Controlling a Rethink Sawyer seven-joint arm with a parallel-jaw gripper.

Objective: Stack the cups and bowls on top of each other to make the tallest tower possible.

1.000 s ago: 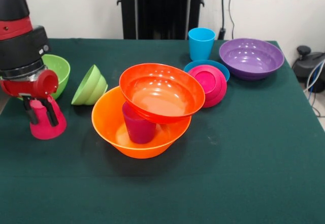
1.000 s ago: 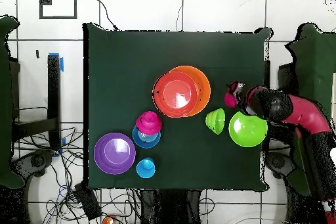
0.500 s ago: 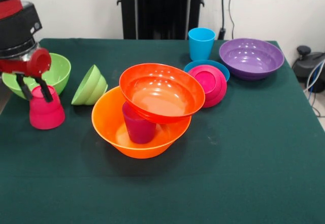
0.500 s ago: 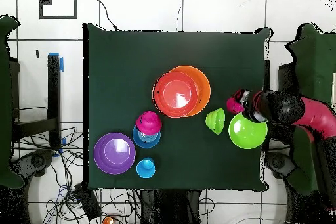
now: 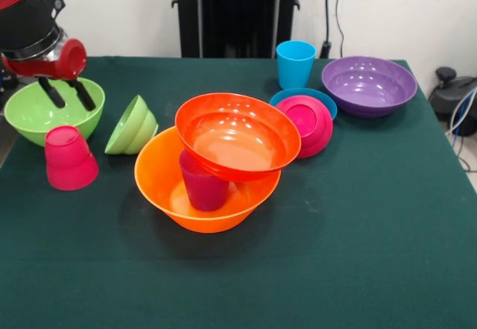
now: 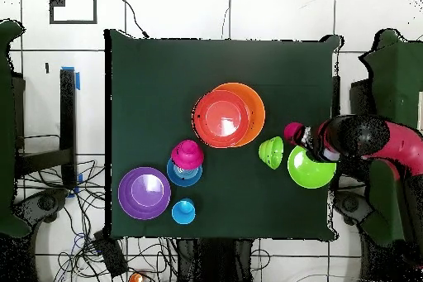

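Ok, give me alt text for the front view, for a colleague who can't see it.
An open gripper hangs above a large green bowl, apart from an upside-down pink cup on the green table. At centre, a red-orange bowl rests tilted on a magenta cup inside an orange bowl.

A cup (image 5: pixel 203 183) stands inside the base bowl (image 5: pixel 205 187), with another bowl (image 5: pixel 237 135) resting tilted on top.
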